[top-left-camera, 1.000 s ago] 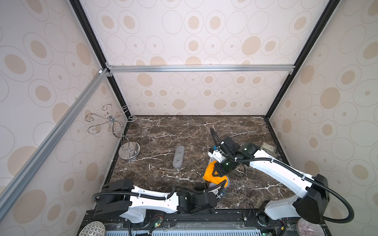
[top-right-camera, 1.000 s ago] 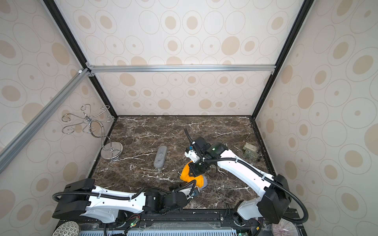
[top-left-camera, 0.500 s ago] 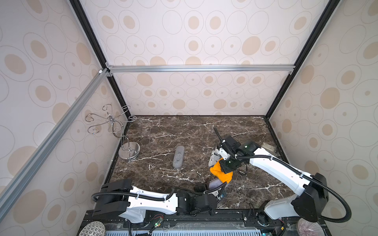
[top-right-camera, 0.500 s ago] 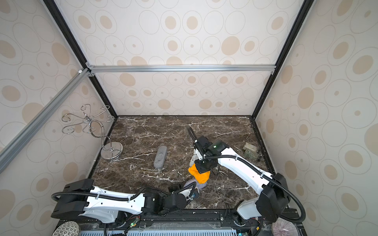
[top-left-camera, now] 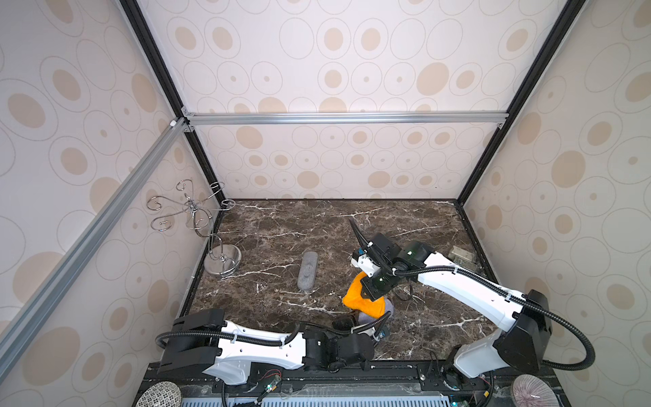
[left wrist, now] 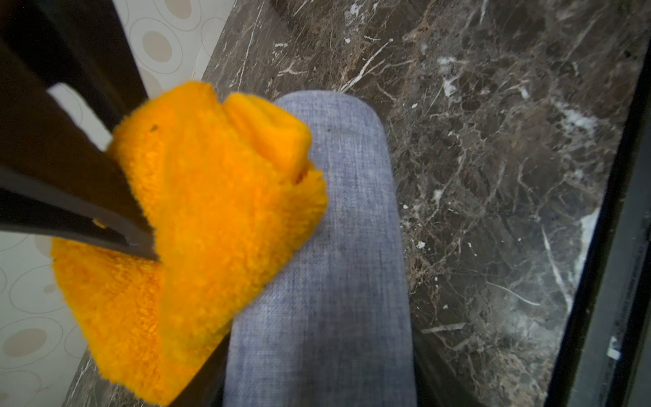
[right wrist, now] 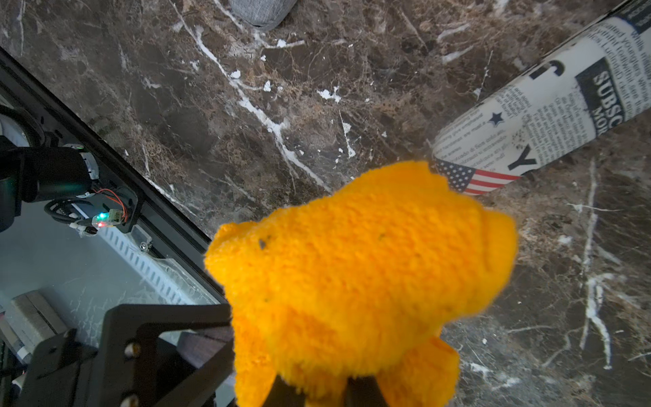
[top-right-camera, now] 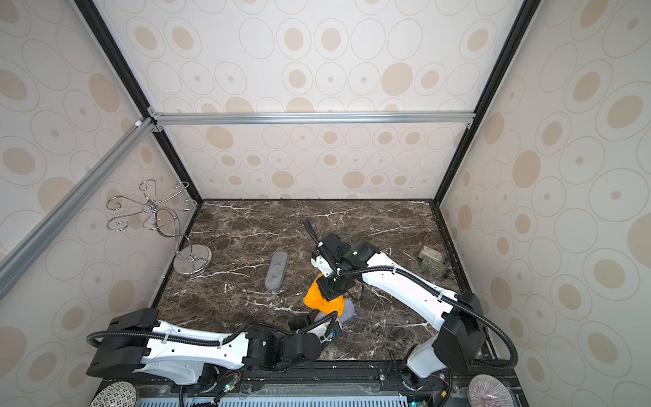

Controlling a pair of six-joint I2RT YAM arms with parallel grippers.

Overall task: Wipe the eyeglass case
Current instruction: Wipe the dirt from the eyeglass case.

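The right claw (top-left-camera: 374,289), clamped on the orange cloth (left wrist: 211,211), has swung back down onto the grey eyeglass case (left wrist: 327,246). The left claw (top-left-camera: 366,321) seemingly grips that case near the front edge of the counter (top-left-camera: 281,225). This looks like another wiping pass, with the far end uncovered.

Wiping in close-up: a blue-grey fabric eyeglass case (left wrist: 327,264) lies on the dark, white-veined marble tabletop (left wrist: 493,169), its rounded end pointing toward the right of the scene. A bunched orange plush cloth (left wrist: 211,218) lies over the case's far side, pinched in the closed black fingers of the right gripper (left wrist: 142,243). The case's near side is bare. A black rail (left wrist: 620,267), probably the table's near edge, runs alongside. Oval-patterned wallpaper (left wrist: 162,42) shows beyond.
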